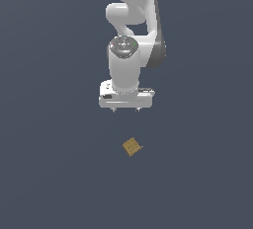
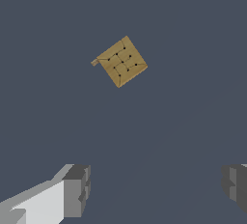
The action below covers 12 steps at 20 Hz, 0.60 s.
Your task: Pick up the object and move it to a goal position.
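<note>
Approach step: my fingers spread wide, empty, hovering apart from tan block. Next I must descend, align with its rotated edges.

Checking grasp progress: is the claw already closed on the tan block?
No. In the wrist view the claw's fingers stand wide apart, and the tan block lies free on the floor beyond them.
</note>
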### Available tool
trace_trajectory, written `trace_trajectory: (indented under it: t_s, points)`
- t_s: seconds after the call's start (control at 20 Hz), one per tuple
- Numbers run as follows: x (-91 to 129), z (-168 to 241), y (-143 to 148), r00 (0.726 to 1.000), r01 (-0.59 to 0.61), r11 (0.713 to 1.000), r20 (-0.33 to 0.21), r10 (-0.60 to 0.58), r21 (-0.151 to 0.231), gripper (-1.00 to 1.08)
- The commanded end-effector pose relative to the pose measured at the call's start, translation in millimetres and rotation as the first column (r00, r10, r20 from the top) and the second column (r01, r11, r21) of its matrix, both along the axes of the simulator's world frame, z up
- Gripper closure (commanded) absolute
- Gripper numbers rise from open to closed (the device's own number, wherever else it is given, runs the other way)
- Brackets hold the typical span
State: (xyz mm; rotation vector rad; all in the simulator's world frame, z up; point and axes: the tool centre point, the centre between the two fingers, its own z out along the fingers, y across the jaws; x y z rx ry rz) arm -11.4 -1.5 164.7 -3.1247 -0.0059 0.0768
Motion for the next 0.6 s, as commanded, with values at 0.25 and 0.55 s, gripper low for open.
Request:
trace_trajectory:
  t_s: [0.25,0.55]
  points:
    - [0.1,-0.1,10.3,1.000,-0.016,1.000,-0.003,0.016,-0.007,-0.92]
    - [-1.0,0.5,24.3,0.999,-0.047,0.999,-0.007,0.046,-0.018,-0.92]
